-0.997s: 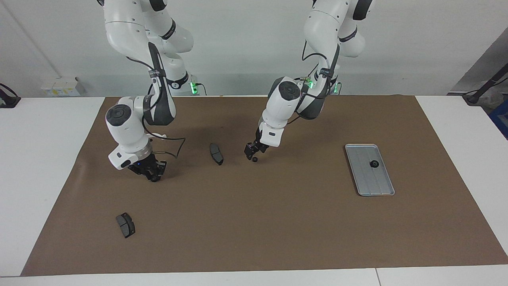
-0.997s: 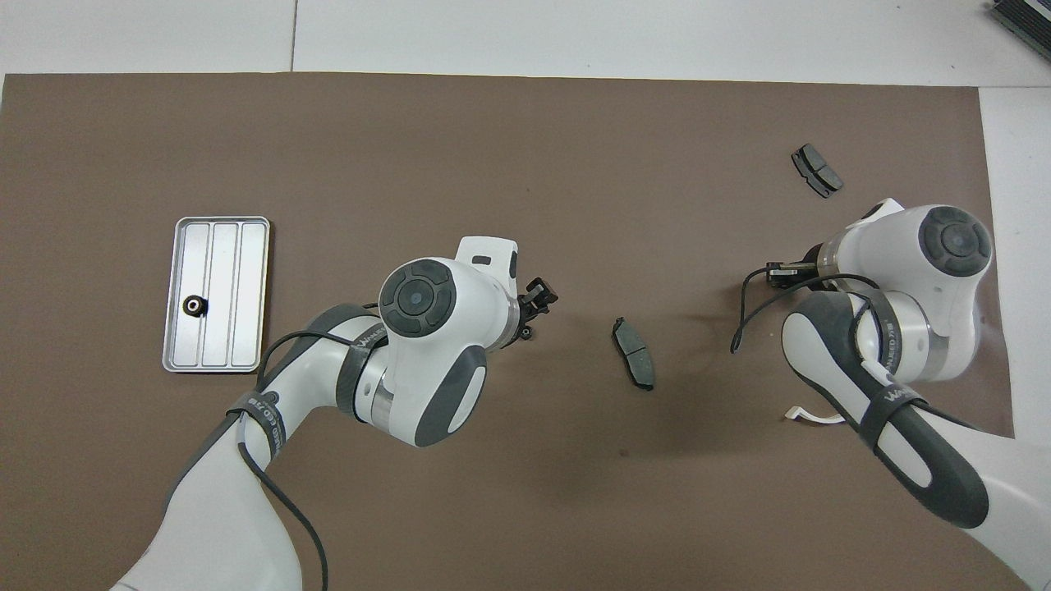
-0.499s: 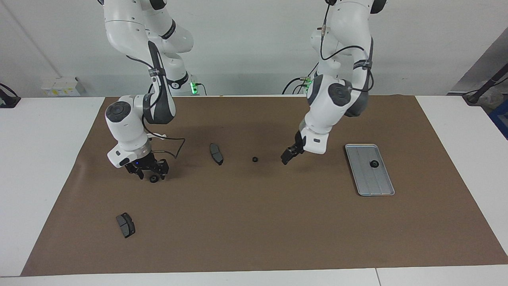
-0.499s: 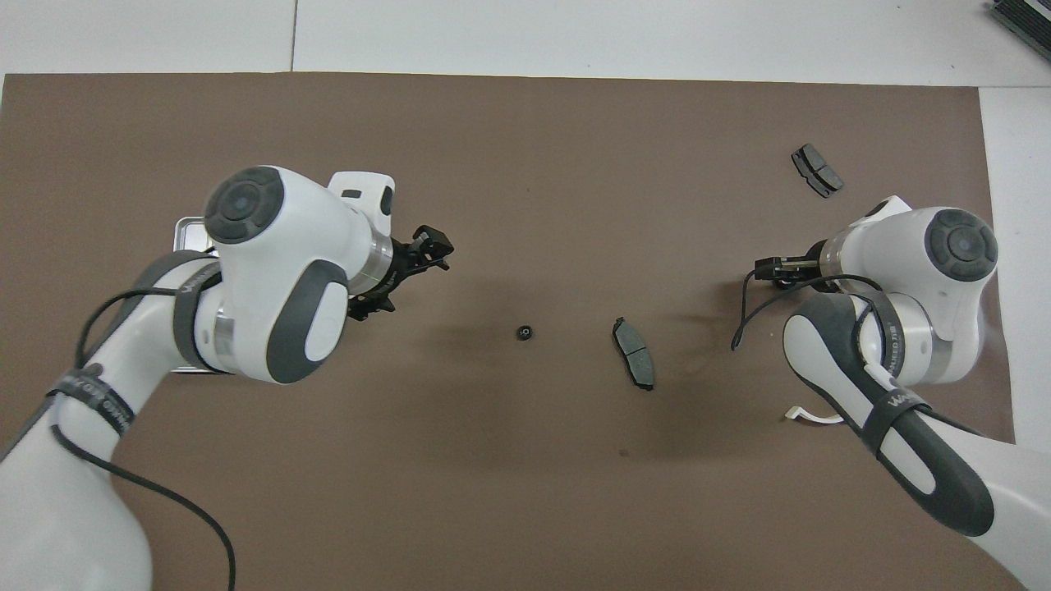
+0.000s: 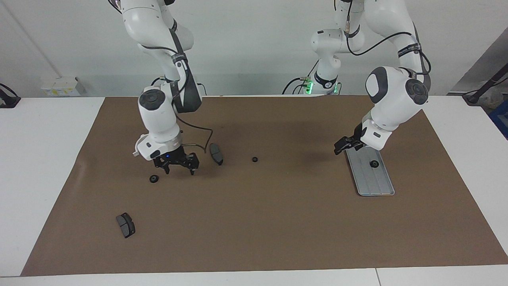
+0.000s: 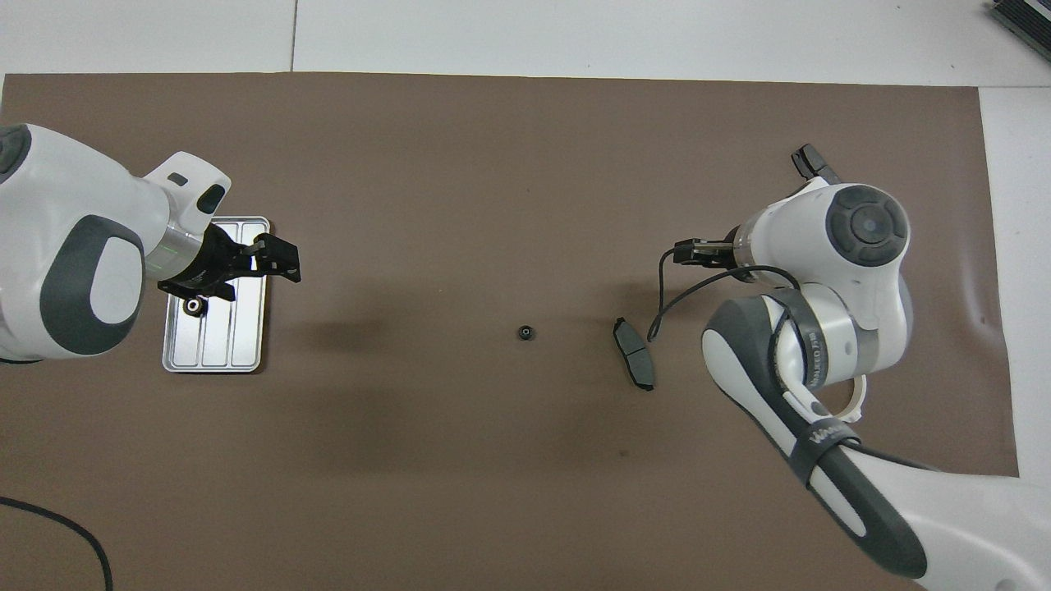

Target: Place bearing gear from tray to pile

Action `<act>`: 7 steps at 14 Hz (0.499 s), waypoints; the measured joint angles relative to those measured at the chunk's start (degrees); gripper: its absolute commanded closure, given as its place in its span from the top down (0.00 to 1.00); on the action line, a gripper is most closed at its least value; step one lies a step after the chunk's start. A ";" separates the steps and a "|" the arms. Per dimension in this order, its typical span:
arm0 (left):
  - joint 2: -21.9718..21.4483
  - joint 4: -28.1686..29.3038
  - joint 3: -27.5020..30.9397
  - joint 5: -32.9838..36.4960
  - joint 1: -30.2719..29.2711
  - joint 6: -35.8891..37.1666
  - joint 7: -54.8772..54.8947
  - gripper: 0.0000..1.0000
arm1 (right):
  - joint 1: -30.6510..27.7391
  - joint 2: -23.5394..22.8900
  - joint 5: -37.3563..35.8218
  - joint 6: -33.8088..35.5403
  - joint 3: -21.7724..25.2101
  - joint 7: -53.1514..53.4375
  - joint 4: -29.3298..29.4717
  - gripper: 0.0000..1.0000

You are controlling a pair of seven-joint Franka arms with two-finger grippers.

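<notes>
**1. Step in hand.** The task was part done, by my reading. One gear was left to fetch.

- My left pincer [image 5: 343, 147] hung over the tray [image 5: 377, 186], about midway along its length. Its fingers stood apart and held nothing.
- My right pincer [image 5: 179, 170] hung low over the mat [image 5: 278, 230], fingers apart and empty, between a pad and a loose gear.
- The pile was a loose scatter toward the right arm's end: two pads, well apart from each other, and a white bracket [image 6: 858, 402], mostly hidden under my right arm.
- Pad one [image 5: 216, 153] lay just beside the right pincer. Pad two [image 5: 125, 225] lay farther from the robots.
- Three gears showed. One [image 5: 374, 163] sat in the tray, one [image 5: 254, 159] lay on the mat near pad one, and one [image 5: 154, 178] lay just beside the right pincer, apart from it.

**2. Next move.** I judged that the left pincer should centre over the tray gear, descend with its fingers wide, then close. The gear is small and round, so an off-centre grip could make it roll or slip.

**3. Surface and room.** A pale wall stood at the robots' end. The table [image 5: 47, 159] was white, and the brown mat covered most of it, with slight creases.
</notes>
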State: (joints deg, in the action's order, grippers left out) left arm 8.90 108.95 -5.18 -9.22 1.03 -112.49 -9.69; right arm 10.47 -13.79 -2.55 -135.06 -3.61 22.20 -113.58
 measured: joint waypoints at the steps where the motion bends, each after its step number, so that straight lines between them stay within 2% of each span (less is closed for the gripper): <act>1: 0.01 0.30 -0.01 1.38 -1.06 0.00 2.88 1.00 | 2.38 -0.14 0.00 0.07 -0.06 2.82 0.61 1.00; 5: 0.43 2.12 0.02 3.54 -6.69 -0.90 14.13 1.00 | 10.90 -1.85 -0.01 1.13 -0.15 11.49 3.31 1.00; 7: 1.34 4.79 0.03 4.50 -8.23 -5.67 16.55 1.00 | 14.00 -4.35 -0.02 2.23 -0.16 14.94 6.04 1.00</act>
State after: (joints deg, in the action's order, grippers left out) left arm 10.24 113.74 -5.15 -4.71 -7.20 -118.16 6.86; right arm 24.47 -18.14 -2.57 -132.82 -3.77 37.14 -107.54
